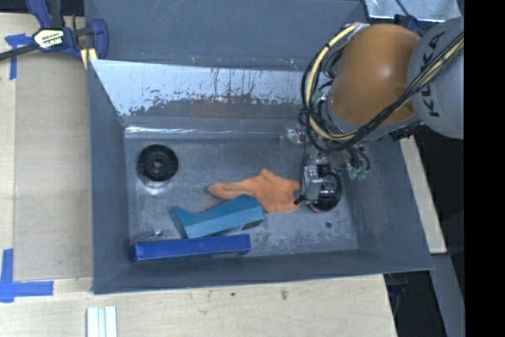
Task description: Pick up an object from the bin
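Observation:
My gripper (312, 193) reaches down at the right side of the bin floor, right at the right end of an orange cloth (260, 189) that lies crumpled in the middle. Whether the cloth is between the fingers cannot be made out. Left of the cloth, a light blue wedge-shaped block (219, 217) lies flat. In front of it a dark blue flat bar (192, 248) lies along the bin's near wall.
A black round disc (158, 162) sits at the left of the bin floor. The arm with its orange dome and cables hangs over the bin's right side.

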